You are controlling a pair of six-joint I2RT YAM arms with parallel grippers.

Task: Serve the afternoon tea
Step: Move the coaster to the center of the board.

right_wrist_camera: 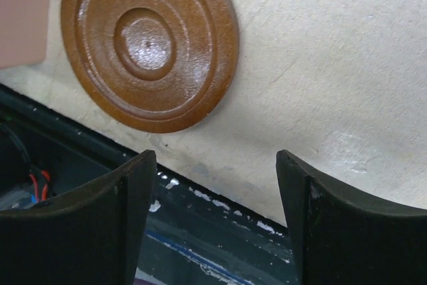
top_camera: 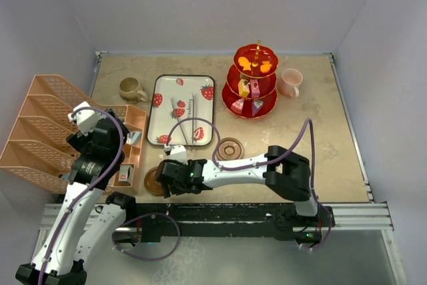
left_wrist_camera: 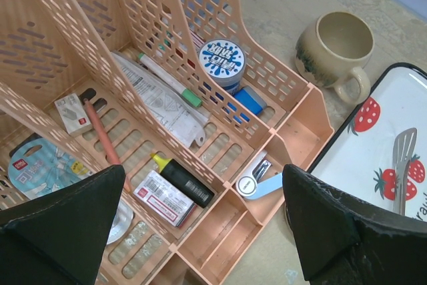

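At the near edge of the table, the right gripper (right_wrist_camera: 215,157) hangs low with its jaws spread apart and nothing between them. One round brown coaster (right_wrist_camera: 150,45) lies flat just ahead of it, off toward its left finger (right_wrist_camera: 87,225), close but not touching. The second coaster (top_camera: 230,148) lies apart from this gripper, farther out on the table beside the near corner of a white strawberry-printed tray (top_camera: 163,85). Long metal tweezers (top_camera: 180,113) rest on that tray. Well away from the right gripper, at the far side of the table, stands the red three-tier stand (top_camera: 255,106) with its gold stem, small colourful toy sweets (top_camera: 256,66) on its tiers. A pink mug (top_camera: 291,83) sits upright just beside the stand. The left gripper (left_wrist_camera: 203,168) hovers above a peach desk organiser (left_wrist_camera: 220,5) filled with stationery, its jaws fully apart and holding nothing. The olive-brown mug (left_wrist_camera: 337,48) stands upright ahead of this gripper and to its right, between the organiser and the tray.
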